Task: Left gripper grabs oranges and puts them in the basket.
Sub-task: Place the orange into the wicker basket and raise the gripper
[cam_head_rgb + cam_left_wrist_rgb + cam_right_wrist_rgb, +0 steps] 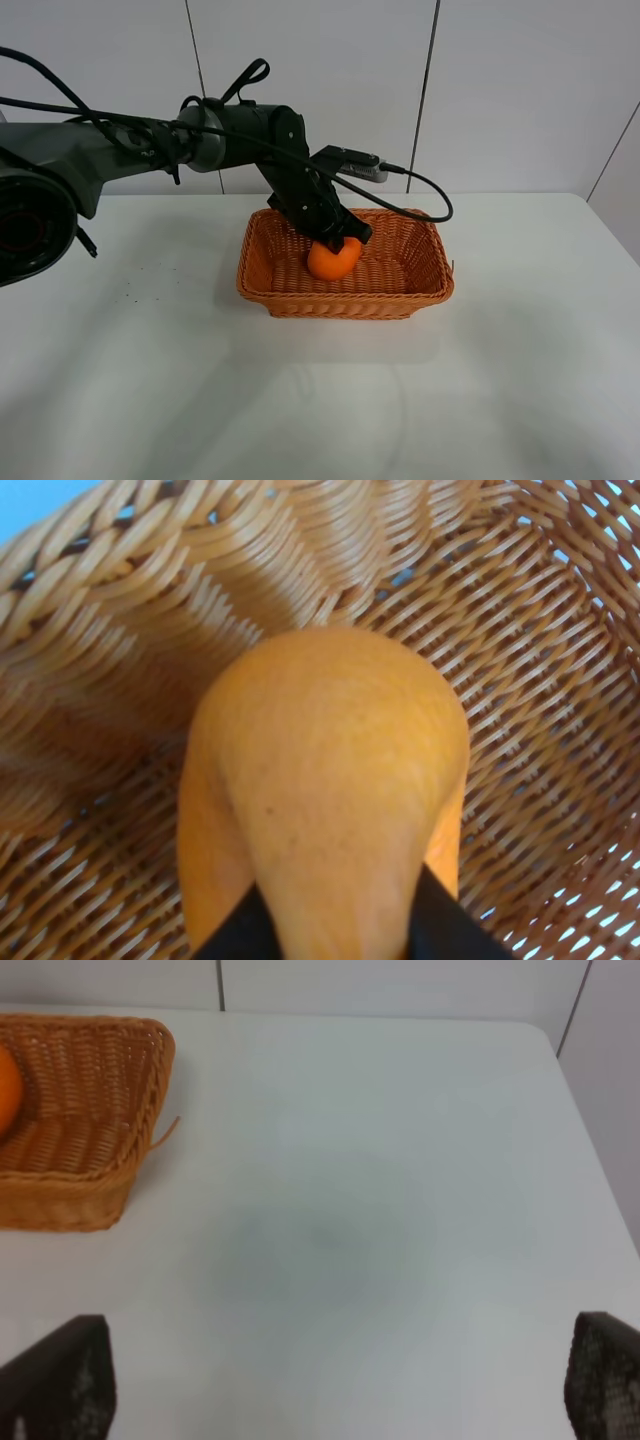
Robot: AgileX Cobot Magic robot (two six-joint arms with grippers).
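Left gripper (338, 243): jaws closed onto the orange (333, 260), pinching it from either side. The fruit is inside the basket (345, 306), left of centre and low; contact with the weave can't be told. It is probably light and firm, with rounded, rather slick skin, so a hold across the widest girth suits it. Hard squeezing may bruise. Right gripper (332, 1380): spread wide, empty, over the table (400, 1210). Count: one orange, one basket.

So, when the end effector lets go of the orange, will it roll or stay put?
Probably rolls a little: the orange is round, but the basket walls should stop it. Its skin looks smooth, so it may slip in the left end effector.
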